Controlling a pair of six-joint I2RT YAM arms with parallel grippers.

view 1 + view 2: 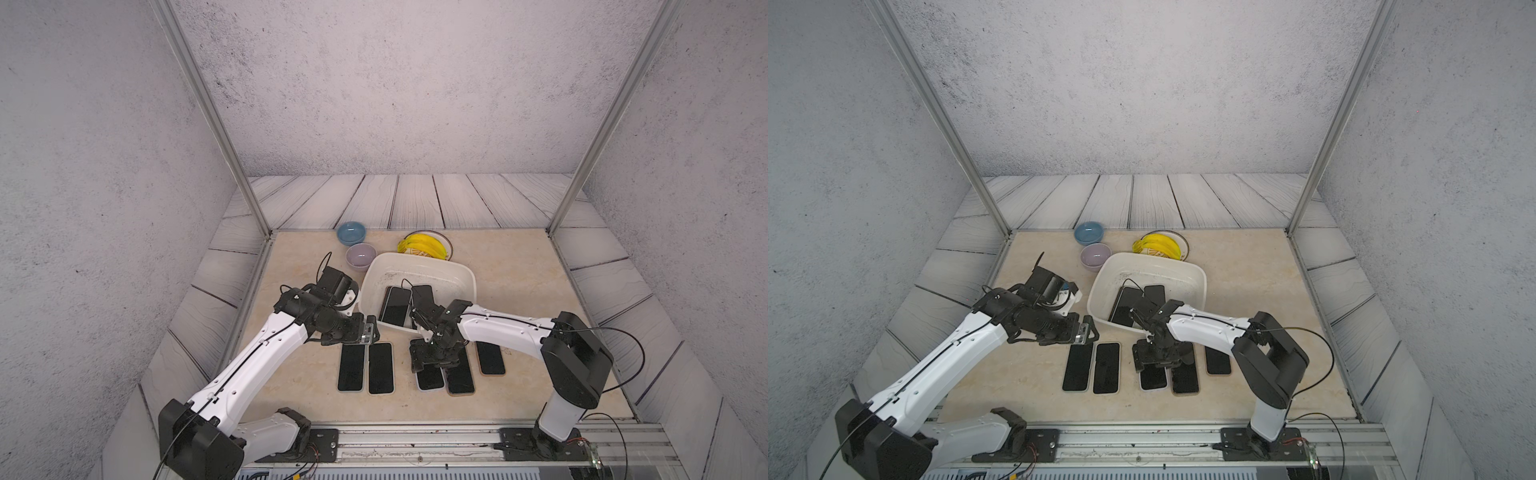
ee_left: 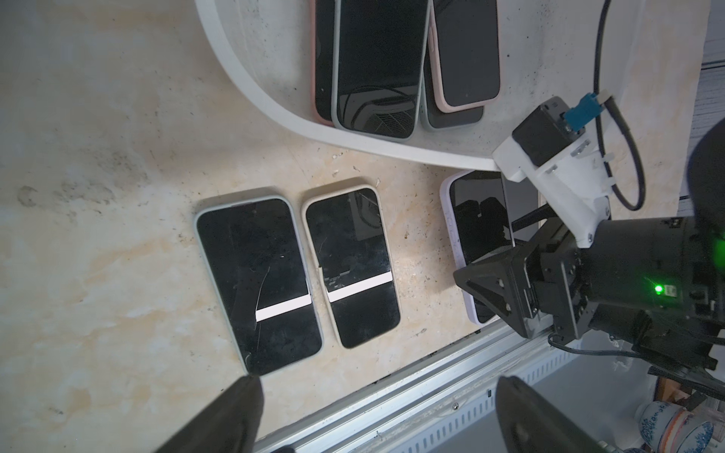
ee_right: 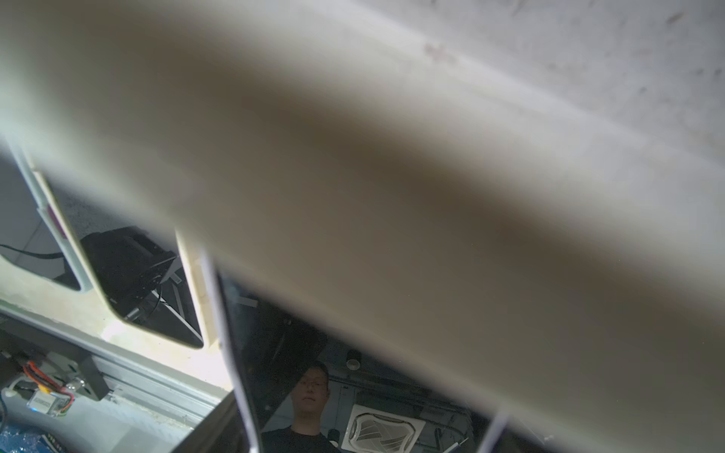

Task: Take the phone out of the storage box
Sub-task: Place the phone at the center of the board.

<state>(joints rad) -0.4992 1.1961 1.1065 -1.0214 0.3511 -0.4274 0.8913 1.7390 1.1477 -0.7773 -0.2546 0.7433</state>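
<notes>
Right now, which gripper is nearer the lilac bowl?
Left. The left gripper hangs robot-side of the lilac bowl, beside the tub; the right gripper is farther, over phones lying in front of the tub.

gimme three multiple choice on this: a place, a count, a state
1. Against the white plastic storage tub, the round plate of yellow bananas sits: A inside; B beyond it; C on the near side.
2. Dark-screened phones lying on the beige table outside the tub: A three; B five; C eight.
3. The left claw is: A open, empty; B shut on a phone; C shut on a bowl.
Key: B, seen past its far rim; B, two plus three; A, spread wide, nothing between.
</notes>
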